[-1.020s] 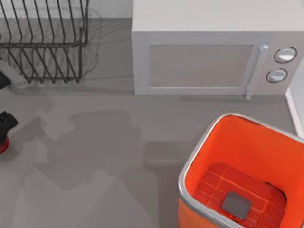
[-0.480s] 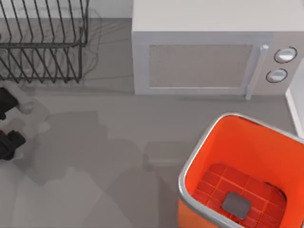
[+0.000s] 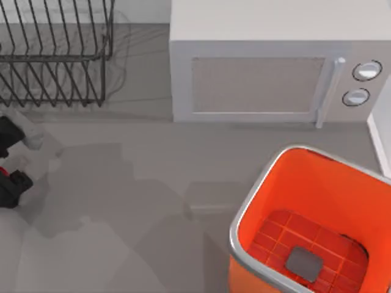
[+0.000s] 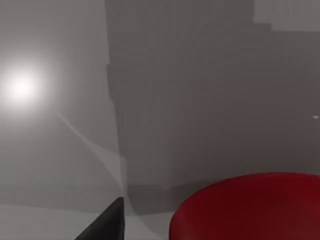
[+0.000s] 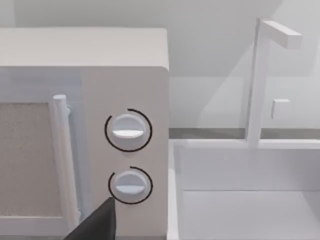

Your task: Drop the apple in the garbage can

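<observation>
The dark red apple lies at the table's far left edge, seen close up as a red dome in the left wrist view. My left gripper straddles it, open, with a black part on either side. One dark finger stands apart from the apple's side. The orange garbage can with its silver rim stands at the front right, far from the apple, its gridded floor and grey patch showing. A finger of my right gripper points at the microwave's knobs.
A white microwave stands along the back, right of centre. A black wire dish rack fills the back left corner, just behind the left gripper. A white basin sits to the right of the microwave. Bare grey tabletop lies between apple and bin.
My left gripper has shifted at the left edge so its black parts now sit on both sides of the apple. Less of the apple's red shows from above. The shadows on the table moved.
</observation>
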You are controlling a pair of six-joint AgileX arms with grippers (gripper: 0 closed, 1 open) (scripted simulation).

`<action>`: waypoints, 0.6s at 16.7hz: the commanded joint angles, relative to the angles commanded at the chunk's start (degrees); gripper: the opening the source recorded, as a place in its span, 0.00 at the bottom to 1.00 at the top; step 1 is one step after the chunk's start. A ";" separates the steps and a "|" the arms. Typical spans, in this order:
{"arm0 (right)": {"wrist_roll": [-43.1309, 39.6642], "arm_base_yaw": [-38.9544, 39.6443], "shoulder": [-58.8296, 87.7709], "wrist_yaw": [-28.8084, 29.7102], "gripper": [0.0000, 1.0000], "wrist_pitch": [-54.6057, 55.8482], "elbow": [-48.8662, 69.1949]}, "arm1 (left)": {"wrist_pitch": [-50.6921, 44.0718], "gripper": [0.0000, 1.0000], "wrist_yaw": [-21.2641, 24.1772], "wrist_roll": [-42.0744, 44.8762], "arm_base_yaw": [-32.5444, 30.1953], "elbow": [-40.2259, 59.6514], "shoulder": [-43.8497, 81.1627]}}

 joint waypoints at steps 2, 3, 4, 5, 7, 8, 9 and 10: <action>0.00 0.00 0.00 0.00 1.00 0.00 0.00 | 0.00 0.62 0.00 0.00 0.00 0.00 0.00; 0.00 0.00 0.00 0.00 1.00 0.00 0.00 | 0.00 0.55 0.00 0.00 0.00 0.00 0.00; 0.00 0.00 0.00 0.00 1.00 0.00 0.00 | 0.00 0.47 0.00 0.00 0.00 0.00 0.00; 0.00 0.00 0.00 0.00 1.00 0.00 0.00 | 0.00 0.40 0.00 0.00 0.00 0.00 0.00; 0.00 0.00 0.00 0.00 1.00 0.00 0.00 | 0.00 0.25 0.00 0.00 0.00 0.00 0.00; 0.00 0.00 0.00 0.00 1.00 0.00 0.00 | 0.00 0.17 0.00 0.00 0.00 0.00 0.00; 0.00 0.00 0.00 0.00 1.00 0.00 0.00 | 0.00 0.10 0.00 0.00 0.00 0.00 0.00; 0.00 0.00 0.00 0.00 1.00 0.00 0.00 | 0.00 0.02 0.00 0.00 0.00 0.00 0.00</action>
